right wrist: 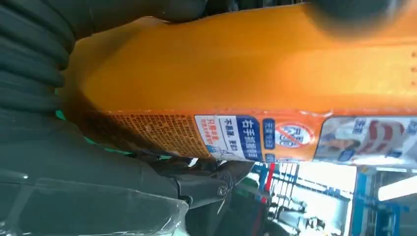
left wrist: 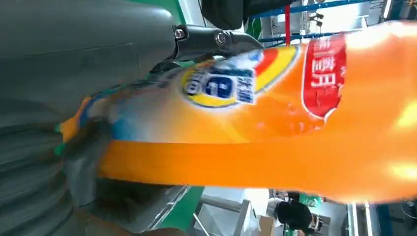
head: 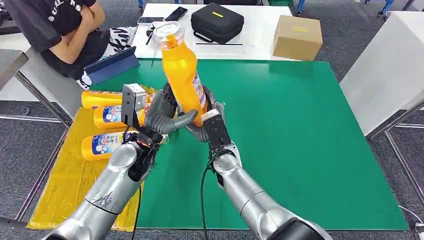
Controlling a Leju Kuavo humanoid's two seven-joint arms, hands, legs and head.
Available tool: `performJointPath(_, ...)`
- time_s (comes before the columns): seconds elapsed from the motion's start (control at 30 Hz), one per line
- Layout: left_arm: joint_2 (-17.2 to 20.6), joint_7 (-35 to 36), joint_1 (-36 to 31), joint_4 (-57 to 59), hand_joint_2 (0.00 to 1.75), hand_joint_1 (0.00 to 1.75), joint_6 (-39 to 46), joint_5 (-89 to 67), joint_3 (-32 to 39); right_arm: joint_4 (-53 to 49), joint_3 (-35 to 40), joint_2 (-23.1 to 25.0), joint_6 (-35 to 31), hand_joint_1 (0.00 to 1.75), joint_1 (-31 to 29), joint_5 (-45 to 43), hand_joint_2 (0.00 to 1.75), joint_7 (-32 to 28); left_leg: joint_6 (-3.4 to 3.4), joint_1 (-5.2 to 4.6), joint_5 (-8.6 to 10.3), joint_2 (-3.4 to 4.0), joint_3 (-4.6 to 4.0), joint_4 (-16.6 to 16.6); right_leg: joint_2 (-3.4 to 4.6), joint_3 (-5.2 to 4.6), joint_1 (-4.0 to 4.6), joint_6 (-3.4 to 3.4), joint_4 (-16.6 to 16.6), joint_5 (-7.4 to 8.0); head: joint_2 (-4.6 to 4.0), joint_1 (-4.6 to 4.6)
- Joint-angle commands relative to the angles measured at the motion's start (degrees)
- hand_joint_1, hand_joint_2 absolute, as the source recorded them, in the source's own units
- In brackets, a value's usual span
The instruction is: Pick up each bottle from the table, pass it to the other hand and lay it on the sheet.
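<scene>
You have open green mat [head: 300, 150] right of the raised bottle [head: 181, 65], while three laid bottles [head: 107, 116] crowd the yellow sheet [head: 60, 190] to its left.

Orange bottle [right wrist: 255, 83] label reads "右手"; shirt [head: 57, 12] shows "SUL".

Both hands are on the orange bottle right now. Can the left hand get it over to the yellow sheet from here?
Probably yes. The left hand rests open against the orange bottle just beside the yellow sheet, with nothing between them. The right hand holds the bottle and must let go once the left has closed on it. Three bottles fill the sheet's far end; the near part is bare.
</scene>
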Motion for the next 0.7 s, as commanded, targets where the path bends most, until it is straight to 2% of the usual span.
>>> performJointPath(0.03,0.0,-0.5,-2.1,3.5,1.75,0.0,0.8,-0.9,-0.7,4.1,19.1,-0.5,-0.9,1.75,-2.2,-0.1,1.75,2.5,-0.21,0.08,-0.1,0.08,0.19,0.0,0.06,0.2,0.08,-0.14,0.0,-0.06,0.0,0.02)
performJointPath(0.23,0.4,-0.4,-1.0,1.7,1.75,0.0,1.1,-2.3,2.3,8.6,26.4,-0.5,-3.3,1.75,-1.1,2.9,1.75,2.6,-0.25,0.1,-0.14,0.1,0.3,0.0,0.07,0.32,0.08,-0.16,0.0,-0.1,0.0,0.02)
performJointPath(0.47,0.7,-0.3,-1.2,1.8,1.75,0.0,1.3,-2.5,3.3,9.1,28.2,-0.5,-3.3,1.75,-0.1,4.7,1.75,2.8,-0.17,0.11,-0.06,-0.02,0.08,0.0,-0.03,0.14,0.09,-0.12,0.0,-0.05,0.0,0.0)
performJointPath(0.5,0.7,-0.3,-1.2,1.8,1.75,0.0,1.3,-2.5,3.3,9.1,28.2,-0.5,-3.3,1.75,-0.1,4.7,1.75,2.8,-0.29,0.13,-0.15,-0.05,0.25,0.1,-0.07,0.32,0.11,-0.2,0.0,-0.15,0.0,0.0)
performJointPath(0.6,1.7,-0.3,-1.6,1.9,1.75,0.0,2.2,-2.8,5.2,10.8,31.6,-0.5,-1.6,1.75,0.4,9.0,1.75,5.1,-0.32,0.14,-0.15,-0.03,0.27,0.1,-0.06,0.33,0.12,-0.22,0.0,-0.15,0.0,0.0)
performJointPath(0.7,2.4,-0.7,-0.9,1.1,1.75,0.0,2.8,-3.1,6.9,12.1,32.1,-0.5,-2.2,1.75,1.2,10.1,1.75,4.8,-0.24,0.13,-0.08,-0.01,0.19,0.0,-0.03,0.24,0.11,-0.16,-0.1,-0.07,0.0,0.0)
